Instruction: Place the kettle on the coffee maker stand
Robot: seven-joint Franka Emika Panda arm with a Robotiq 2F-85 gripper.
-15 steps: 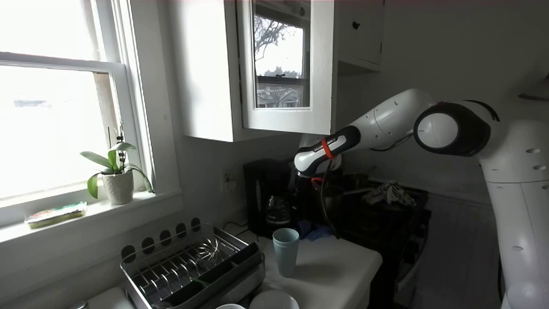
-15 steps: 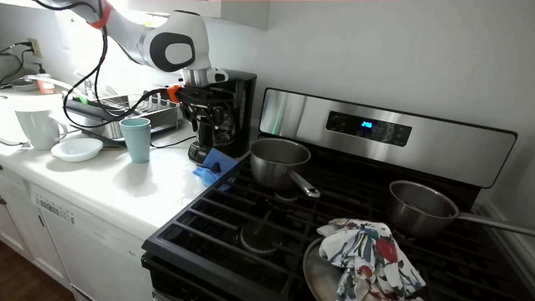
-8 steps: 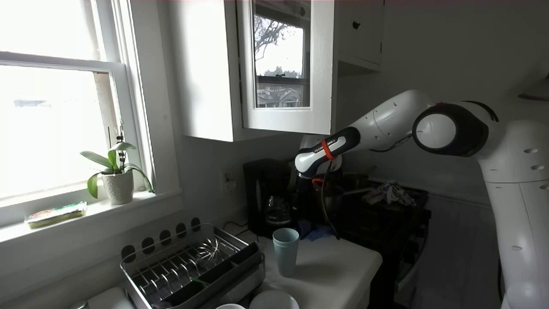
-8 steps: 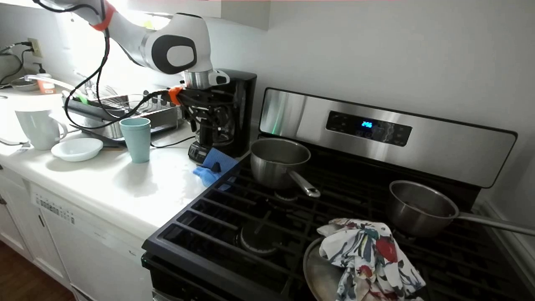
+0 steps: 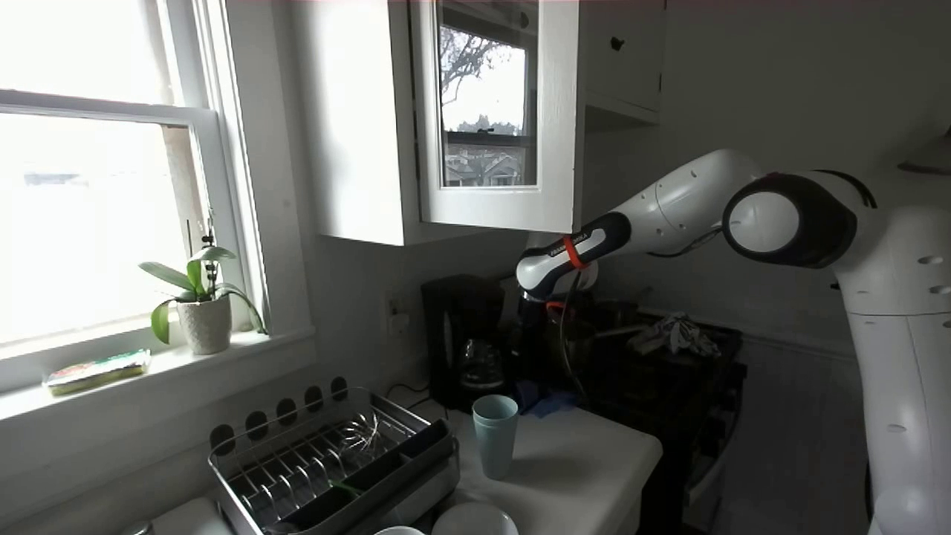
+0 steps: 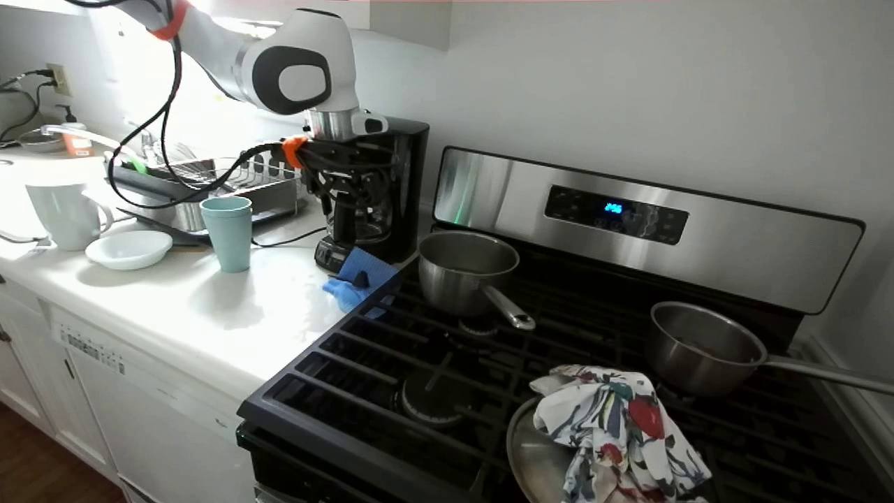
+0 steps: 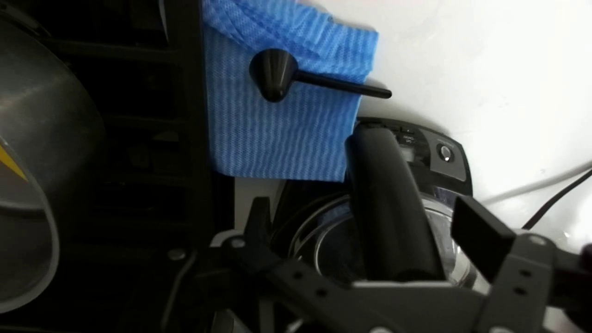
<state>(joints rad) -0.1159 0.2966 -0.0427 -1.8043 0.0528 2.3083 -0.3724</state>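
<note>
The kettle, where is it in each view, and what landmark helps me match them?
Wrist view: kettle right of and below centre, framed by the open gripper, with the blue cloth to its upper left.
In an exterior view: kettle below centre, blue cloth at its lower right.
In an exterior view: kettle left of centre, partly hidden behind the gripper, blue cloth below it.
Shared landmark: that blue cloth.

Blue cloth (image 7: 277, 134) at the edge of the table (image 6: 276, 314) beside the stove (image 6: 503, 363); black scoop (image 7: 275, 74) lies on it. Pale blue-green cup (image 6: 228, 237), upright; white dish (image 6: 129, 250) near it.
</note>
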